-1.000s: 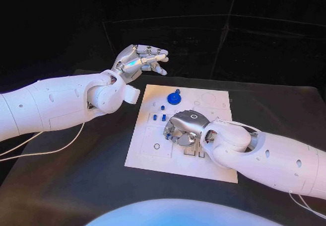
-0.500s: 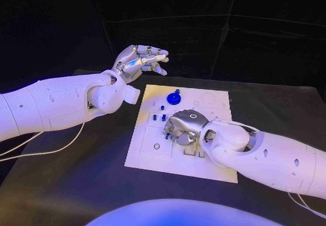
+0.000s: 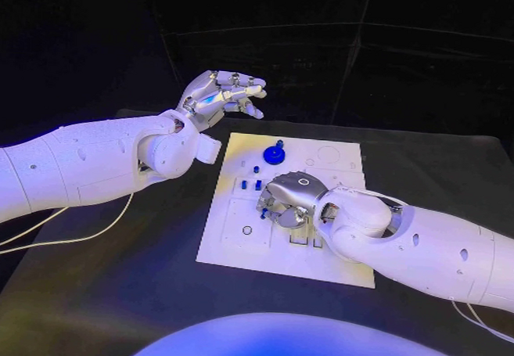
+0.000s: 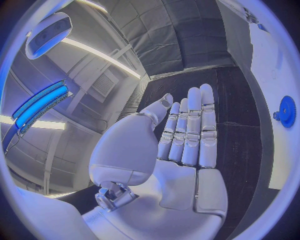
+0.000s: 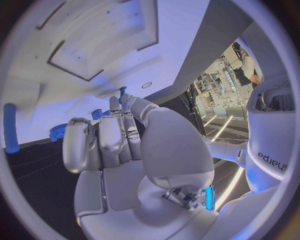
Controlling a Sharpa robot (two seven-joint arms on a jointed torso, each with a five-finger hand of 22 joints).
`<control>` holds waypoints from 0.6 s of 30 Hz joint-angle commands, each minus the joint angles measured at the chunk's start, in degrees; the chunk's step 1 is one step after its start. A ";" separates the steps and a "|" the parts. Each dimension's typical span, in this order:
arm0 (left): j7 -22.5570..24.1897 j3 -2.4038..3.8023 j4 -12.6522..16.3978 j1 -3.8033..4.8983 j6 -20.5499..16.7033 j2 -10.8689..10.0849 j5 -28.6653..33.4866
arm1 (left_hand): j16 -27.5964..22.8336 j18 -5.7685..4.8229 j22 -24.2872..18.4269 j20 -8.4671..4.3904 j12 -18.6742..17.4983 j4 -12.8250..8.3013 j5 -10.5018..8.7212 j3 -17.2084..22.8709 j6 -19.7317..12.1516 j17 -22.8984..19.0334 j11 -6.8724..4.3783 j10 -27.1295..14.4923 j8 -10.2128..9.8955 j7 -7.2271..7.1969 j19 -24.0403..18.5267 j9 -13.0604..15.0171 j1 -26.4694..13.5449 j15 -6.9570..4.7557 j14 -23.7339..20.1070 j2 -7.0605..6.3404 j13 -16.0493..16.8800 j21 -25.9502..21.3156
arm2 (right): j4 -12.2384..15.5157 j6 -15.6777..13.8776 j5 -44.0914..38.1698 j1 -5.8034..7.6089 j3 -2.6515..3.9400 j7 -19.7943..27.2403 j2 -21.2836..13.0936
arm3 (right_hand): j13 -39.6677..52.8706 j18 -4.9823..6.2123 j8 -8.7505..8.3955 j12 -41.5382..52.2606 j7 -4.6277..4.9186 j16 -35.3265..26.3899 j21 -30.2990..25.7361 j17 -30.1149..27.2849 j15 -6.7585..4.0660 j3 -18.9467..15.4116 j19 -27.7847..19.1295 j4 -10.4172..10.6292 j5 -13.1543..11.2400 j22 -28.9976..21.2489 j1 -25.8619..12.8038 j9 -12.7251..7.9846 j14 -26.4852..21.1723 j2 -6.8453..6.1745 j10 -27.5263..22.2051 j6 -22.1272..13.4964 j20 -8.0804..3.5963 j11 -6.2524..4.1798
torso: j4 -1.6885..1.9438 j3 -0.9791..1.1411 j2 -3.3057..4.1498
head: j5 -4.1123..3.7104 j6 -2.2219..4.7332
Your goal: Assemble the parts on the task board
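both hands apart – right hand [image 3: 288,204] on task board [image 3: 234,244], left hand [image 3: 221,94] raised.

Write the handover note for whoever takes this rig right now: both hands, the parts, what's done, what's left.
Left hand: raised beyond the task board's far left corner, fingers apart, holding nothing.
Right hand: down over the middle of the board, fingertips at a small blue peg; whether it grips the peg cannot be told.
Parts: blue gear with an upright stem at the board's far end; small blue pegs just left of the right hand.
Done: cannot tell which parts are seated.
Left: confirm the right hand's grasp, then finish the assembly.
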 commanded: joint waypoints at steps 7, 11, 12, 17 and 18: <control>-0.02 0.05 0.08 0.10 0.77 0.05 0.29 | -0.32 0.73 -0.12 -0.09 0.10 -0.41 0.33 0.04 -0.39 -0.13 0.02 -0.49 -0.28 0.30 0.31 -0.05 -0.13 -0.07 0.33 -0.01 -0.10 -0.30 | 0.03 3.27 -0.42 0.07 -0.01 -0.02 0.49 | -0.08 -0.68 0.17 -0.39 0.41 0.19 0.30 -0.17 -0.25 -0.09 0.15 0.06 0.33 0.86 -0.78 0.08 0.85 -0.43 -0.10 -0.03 0.11 0.26 | -0.02 0.01 0.00 | 0.03 -0.16; -0.25 0.05 0.12 0.10 0.75 0.04 0.29 | -0.35 0.73 -0.14 -0.09 0.09 -0.43 0.33 0.02 -0.43 -0.15 0.04 -0.53 -0.29 0.31 0.31 -0.05 -0.13 -0.06 0.32 -0.03 -0.10 -0.33 | 0.11 3.71 -0.41 0.07 -0.01 -0.06 0.61 | -0.09 -0.67 0.13 -0.42 0.41 0.18 0.27 -0.22 -0.24 -0.19 0.11 0.09 0.36 0.82 -0.89 0.07 0.83 -0.51 -0.11 -0.04 0.12 0.27 | -0.02 0.00 0.00 | 0.02 -0.20; -0.33 0.05 0.14 0.10 0.76 0.04 0.29 | -0.36 0.73 -0.15 -0.09 0.08 -0.44 0.33 0.02 -0.44 -0.15 0.04 -0.54 -0.30 0.32 0.31 -0.06 -0.14 -0.06 0.32 -0.04 -0.10 -0.34 | 0.12 3.62 -0.41 0.07 -0.01 -0.12 0.62 | -0.11 -0.67 0.08 -0.46 0.42 0.15 0.28 -0.27 -0.23 -0.23 0.10 0.10 0.38 0.82 -0.94 0.05 0.82 -0.55 -0.17 -0.10 0.13 0.28 | -0.03 -0.01 0.00 | 0.02 -0.25; -0.61 0.05 0.20 0.11 0.81 0.03 0.29 | -0.39 0.72 -0.18 -0.07 0.07 -0.45 0.31 -0.02 -0.49 -0.17 0.07 -0.60 -0.33 0.35 0.31 -0.06 -0.18 -0.04 0.31 -0.08 -0.10 -0.37 | 0.03 2.37 -0.39 0.07 -0.01 -0.51 0.63 | -1.01 -0.46 -1.96 -2.34 1.74 -0.50 -0.35 -1.41 0.67 -0.27 -0.78 0.45 0.49 -0.23 -1.84 -0.83 0.44 -1.21 -3.49 -3.75 0.65 1.44 | -0.08 0.03 0.01 | 0.05 -0.32; -0.65 0.05 0.20 0.11 0.82 0.02 0.29 | -0.39 0.72 -0.18 -0.07 0.07 -0.45 0.31 -0.02 -0.49 -0.17 0.07 -0.60 -0.33 0.35 0.31 -0.06 -0.18 -0.04 0.31 -0.08 -0.10 -0.37 | 0.00 2.13 -0.37 0.07 -0.01 -0.57 0.64 | -1.22 -0.40 -2.06 -2.69 2.04 -0.63 -0.53 -1.65 0.91 -0.26 -1.02 0.51 0.44 -0.54 -2.03 -0.97 0.36 -1.44 -4.20 -4.58 0.85 1.77 | -0.09 0.03 0.01 | 0.04 -0.31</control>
